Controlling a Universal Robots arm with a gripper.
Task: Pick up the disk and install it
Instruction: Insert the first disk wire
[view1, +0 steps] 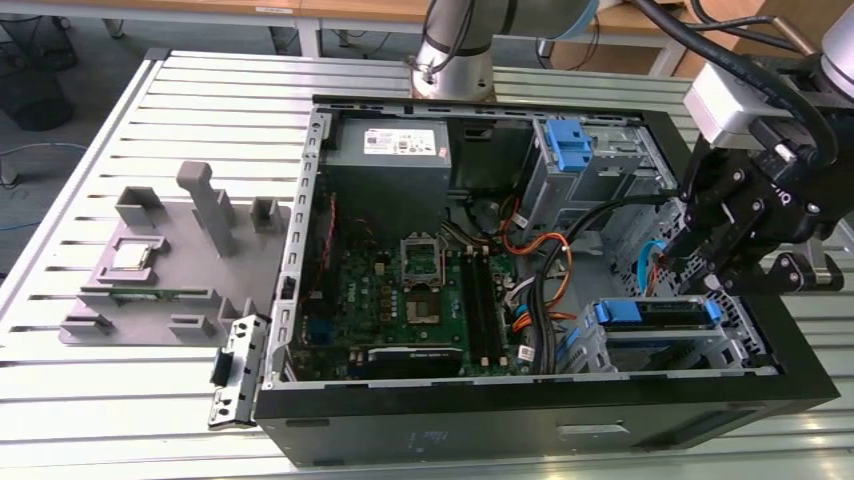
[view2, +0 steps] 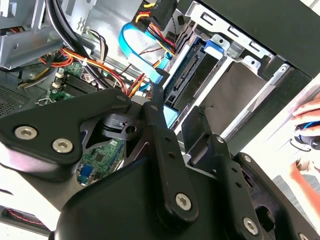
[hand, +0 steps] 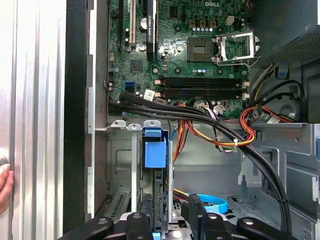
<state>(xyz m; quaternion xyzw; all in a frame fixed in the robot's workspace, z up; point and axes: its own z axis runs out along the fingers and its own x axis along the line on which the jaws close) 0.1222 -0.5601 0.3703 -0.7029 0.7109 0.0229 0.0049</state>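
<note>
While the table (view1: 134, 400) of grey slats takes up most of the room, an opened black case (view1: 534, 420) lies on its side on it. The arm (view1: 454, 50) stands just behind the case. Its far end reaches round over the corner of the case at the exterior view's right.

Inside the case a green board (view1: 400, 300) covers the floor. A grey power box (view1: 387, 145) sits in the back corner at the exterior view's left. A grey fixture (view1: 147, 290) with upright posts rests on the table beside the case, on that same side.

At the near corner on the exterior view's right is a metal cage (view1: 741, 335). The disk (view1: 650, 312) sits in a slot of this cage, and its blue carrier shows at the end facing the board. A second blue bracket (view1: 567, 145) stands in the bay at the back.

The gripper (view1: 707, 262) hangs just over the cage. In both wrist views its black fingers (view2: 156, 97) stand apart, one on each side of the disk's (hand: 155, 150) outer end, with a gap showing on one side. They are released, clamping nothing. A black cable bundle (hand: 200, 117) and a blue ribbon (view2: 132, 42) run past the cage.

A person's hand (hand: 5, 185) rests at the table edge
</note>
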